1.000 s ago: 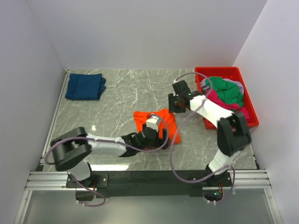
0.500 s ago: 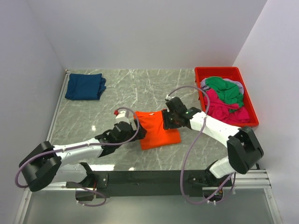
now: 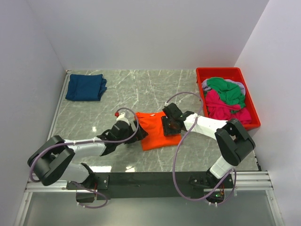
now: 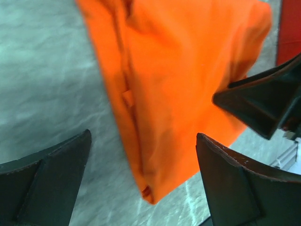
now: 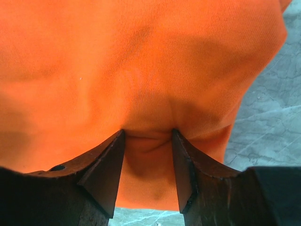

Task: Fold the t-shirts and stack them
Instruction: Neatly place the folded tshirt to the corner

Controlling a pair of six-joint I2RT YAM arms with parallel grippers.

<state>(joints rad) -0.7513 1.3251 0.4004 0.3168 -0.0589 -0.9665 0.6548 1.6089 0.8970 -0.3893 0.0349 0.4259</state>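
Position of the orange t-shirt (image 3: pixel 157 137): folded into a compact, nearly square packet, flat on the table (image 3: pixel 117 96) at frame centre in the top view, with both arms converging on it. The left gripper (image 3: pixel 130 126) sits at the packet's left edge. In the left wrist view its jaws stand wide apart and grasp nothing, the layered folded edge lying between and ahead of them. The right gripper (image 3: pixel 170 125) presses on the packet's upper right part. In the right wrist view its fingers (image 5: pixel 101 172) are part open with a shallow crease of orange cloth between them, not a pinch grip. The folded navy t-shirt (image 3: pixel 85 87), the likely base of the stack, lies well apart at upper left. The left arm is nearer to it, and only bare table lies between. The red bin (image 3: pixel 251 110) at right holds a heap of t-shirts (image 3: pixel 225 94), green, pink and grey, unfolded and outside that path.
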